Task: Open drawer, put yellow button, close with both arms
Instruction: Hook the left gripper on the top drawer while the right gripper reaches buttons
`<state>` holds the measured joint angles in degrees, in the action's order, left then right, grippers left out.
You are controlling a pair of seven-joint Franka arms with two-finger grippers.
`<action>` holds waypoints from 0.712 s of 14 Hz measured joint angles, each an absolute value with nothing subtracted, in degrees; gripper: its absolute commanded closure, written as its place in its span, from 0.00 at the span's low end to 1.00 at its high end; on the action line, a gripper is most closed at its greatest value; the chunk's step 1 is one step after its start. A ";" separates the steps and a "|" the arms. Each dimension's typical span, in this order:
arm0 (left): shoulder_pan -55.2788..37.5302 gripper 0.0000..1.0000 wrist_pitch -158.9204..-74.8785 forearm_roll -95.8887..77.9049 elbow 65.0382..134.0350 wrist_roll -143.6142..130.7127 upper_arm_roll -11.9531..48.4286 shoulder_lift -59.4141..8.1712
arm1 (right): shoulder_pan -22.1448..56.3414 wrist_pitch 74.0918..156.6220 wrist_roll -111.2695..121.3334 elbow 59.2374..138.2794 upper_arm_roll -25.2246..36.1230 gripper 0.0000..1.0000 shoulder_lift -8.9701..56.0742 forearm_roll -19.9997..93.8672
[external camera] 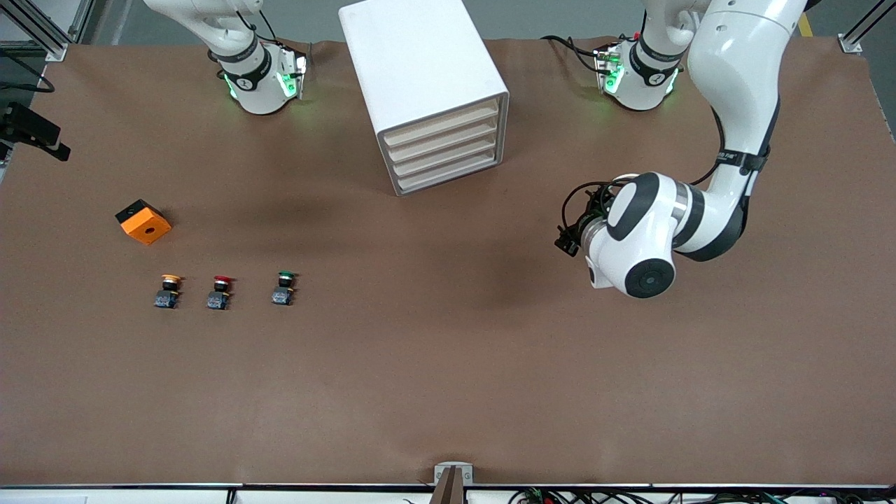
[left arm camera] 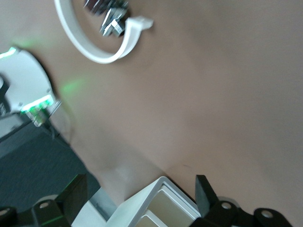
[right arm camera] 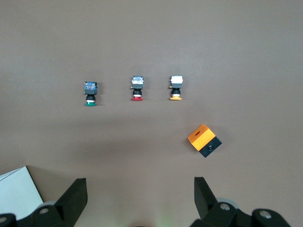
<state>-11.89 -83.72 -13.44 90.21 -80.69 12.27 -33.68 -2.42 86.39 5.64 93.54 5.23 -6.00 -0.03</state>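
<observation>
We look down on a brown desk [external camera: 448, 364] carrying a white boxy cabinet [external camera: 420, 77] with four shallow cream-fronted drawers. Its top drawer [external camera: 442, 122] sits flush with the three below it, closed. The cabinet stands between the two arm bases, its front turned toward the camera and slightly toward the left arm's end of the desk.

The yellow button [external camera: 168, 290], a tiny push-button with a round yellow-orange cap on a black body and blue-grey base, lies on the desk at about 8 o'clock from the cabinet, well apart from it and nearer to the camera. It heads a row of three: beside it lies a red-capped button [external camera: 220, 292], then a green-capped button [external camera: 283, 288], the green one closest to the cabinet's side of the row. An orange block with a hole and a black side [external camera: 143, 221] rests at about 11 o'clock from the yellow button, near it but not touching.

The left gripper [left arm camera: 137, 189] hangs over bare desk at roughly 4 o'clock from the cabinet, pointed at the cabinet's corner, its jaws spread apart and empty. The right gripper [right arm camera: 140, 189] is seen at the left edge of the front view, raised high over the desk and moving, with the three buttons and the block in its sight; its jaws likewise stand apart, holding nothing.
</observation>
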 measured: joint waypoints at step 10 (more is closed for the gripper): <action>-11.26 0.00 -66.05 -23.79 87.70 -101.48 13.13 -40.24 | -2.53 89.92 5.70 91.84 5.29 0.00 4.29 -0.24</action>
<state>-11.26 -66.05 -23.79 87.70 -101.48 13.13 -40.24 -2.53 89.92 5.70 91.84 5.29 4.29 -0.24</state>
